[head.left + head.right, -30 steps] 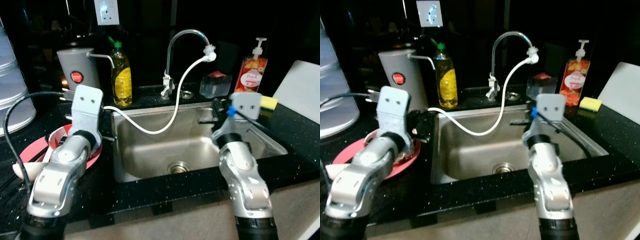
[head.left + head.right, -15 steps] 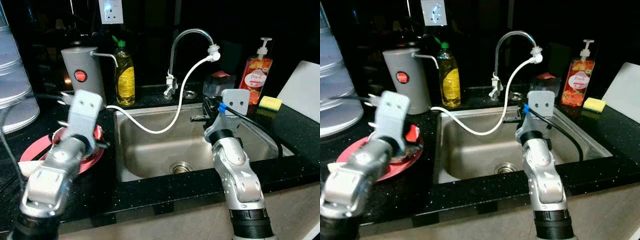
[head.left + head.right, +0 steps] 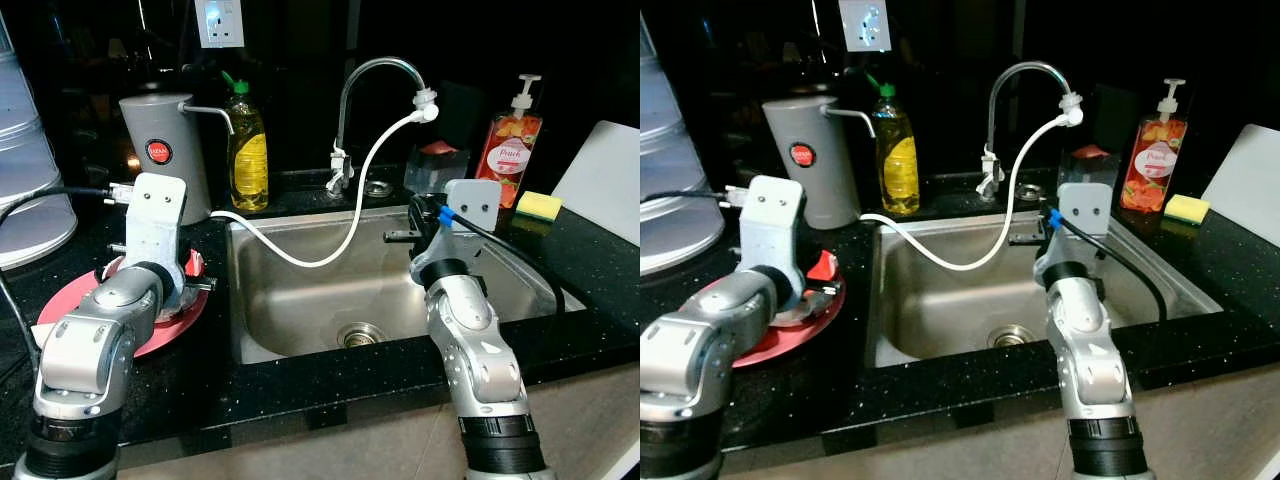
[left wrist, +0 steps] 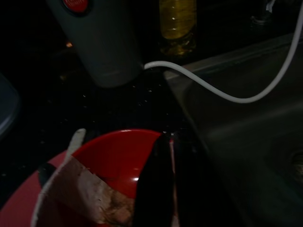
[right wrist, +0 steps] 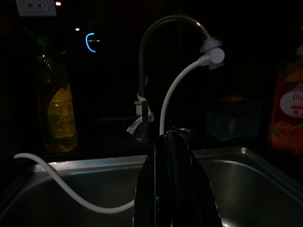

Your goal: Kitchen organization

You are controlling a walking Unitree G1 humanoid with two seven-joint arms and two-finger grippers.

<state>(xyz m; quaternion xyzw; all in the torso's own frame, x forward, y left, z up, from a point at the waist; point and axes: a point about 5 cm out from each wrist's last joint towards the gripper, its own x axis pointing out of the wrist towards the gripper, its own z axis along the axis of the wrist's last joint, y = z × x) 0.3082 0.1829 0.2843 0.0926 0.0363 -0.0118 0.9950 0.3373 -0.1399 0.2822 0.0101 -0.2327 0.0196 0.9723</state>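
Observation:
A red plate [image 3: 60, 305] lies on the black counter left of the sink [image 3: 300, 300]. On it rest a white, stained scrap [image 4: 80, 189] and a red bowl [image 3: 822, 268]. My left gripper [image 4: 168, 189] hovers low over the plate's sink-side rim, fingers pressed together, with nothing seen between them. My right gripper [image 5: 173, 184] is held above the sink basin, shut and pointing at the faucet [image 3: 375, 70]. A white hose [image 3: 340, 240] runs from the faucet tip across the basin to the left counter.
Behind the plate stand a grey dispenser [image 3: 165, 145] and a yellow soap bottle [image 3: 245, 150]. A peach pump bottle [image 3: 510, 135], clear box [image 3: 435, 170], yellow sponge [image 3: 537, 205] and white board [image 3: 600, 180] sit at the right. A large white container [image 3: 25, 180] stands far left.
The camera shifted slightly. My left arm has drawn its wrist back and steadied upright over the plate. My right arm shifted slightly left over the sink a second ago, then held still.

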